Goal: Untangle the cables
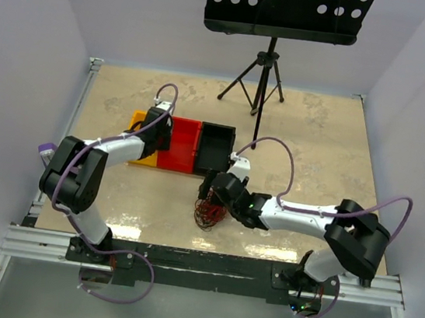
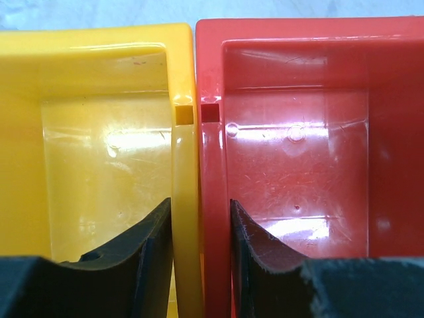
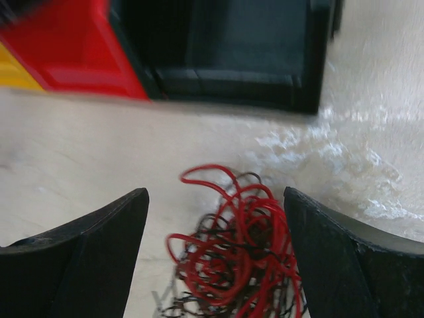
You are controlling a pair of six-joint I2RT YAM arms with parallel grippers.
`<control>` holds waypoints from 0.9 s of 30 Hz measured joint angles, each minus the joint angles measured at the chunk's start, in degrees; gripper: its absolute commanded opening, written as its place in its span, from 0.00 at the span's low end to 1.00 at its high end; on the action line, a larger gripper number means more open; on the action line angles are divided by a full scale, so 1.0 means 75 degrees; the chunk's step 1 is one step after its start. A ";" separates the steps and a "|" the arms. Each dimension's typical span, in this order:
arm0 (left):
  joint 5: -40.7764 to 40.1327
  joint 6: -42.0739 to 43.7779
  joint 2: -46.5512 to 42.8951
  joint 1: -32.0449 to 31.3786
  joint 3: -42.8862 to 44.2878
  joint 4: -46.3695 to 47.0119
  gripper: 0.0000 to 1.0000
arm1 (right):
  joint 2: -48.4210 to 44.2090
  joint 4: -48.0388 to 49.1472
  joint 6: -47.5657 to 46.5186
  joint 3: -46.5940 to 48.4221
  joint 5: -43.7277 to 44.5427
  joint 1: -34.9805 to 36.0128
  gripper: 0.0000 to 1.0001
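In the top view the cables (image 1: 207, 213), a small knot of thin red and dark wires, lie on the table (image 1: 317, 141) at abt 6 o'clock from the black bin (image 1: 215, 148), near it but not touching. The R gripper (image 3: 215, 192) hangs over the knot's 12 o'clock side. In its wrist view the jaws stand wide apart, released, w/ one finger at 9 o'clock and one at 3 o'clock of the knot. The curly loops sit in the gap btw them, and I see no finger touching a wire. The red loops lie on top and the dark ones show underneath; single strands I cannot follow, as the picture is a bit blurred. Three bins stand in a row, touching: the yellow bin (image 1: 135, 123) at 9 o'clock, the red bin (image 1: 183, 143) in the middle, the black one at 3 o'clock. The L gripper (image 2: 200, 209) is over the yellow/red border. In its wrist view the jaws are partly apart and straddle the two adjoining walls, one finger inside each bin. They clench the walls. A music stand (image 1: 283, 8) is at the table's 12 o'clock edge.
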 measured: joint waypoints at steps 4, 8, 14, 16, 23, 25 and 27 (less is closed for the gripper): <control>0.0207 -0.0067 -0.0248 -0.0128 -0.0184 -0.0204 0.32 | -0.0522 -0.0635 0.0003 0.0644 0.0350 -0.0020 0.89; 0.0562 -0.0096 -0.0396 -0.0152 -0.0274 -0.0347 0.40 | -0.0828 -0.1192 0.0090 0.1052 0.0886 -0.0064 0.86; 0.1396 -0.0192 -0.0446 -0.0160 -0.0294 -0.0458 0.61 | -0.0662 -0.1740 0.0128 0.1084 0.1384 -0.0982 0.82; 0.1708 -0.0242 -0.0458 -0.0175 -0.0297 -0.0498 0.66 | -0.0446 -0.1749 0.0052 0.1099 0.1542 -0.1311 0.79; 0.2952 -0.0256 -0.0589 -0.0172 -0.0312 -0.0682 0.81 | 0.0708 -0.1786 -0.0157 0.1510 0.1649 -0.1510 0.53; 0.3413 -0.0102 -0.0595 -0.0169 -0.0312 -0.0740 0.82 | 0.0778 -0.1906 -0.0198 0.1515 0.1778 -0.1536 0.50; 0.3850 0.0111 -0.0595 -0.0108 -0.0277 -0.0886 0.82 | 0.0778 -0.2011 -0.0207 0.1515 0.1874 -0.1614 0.49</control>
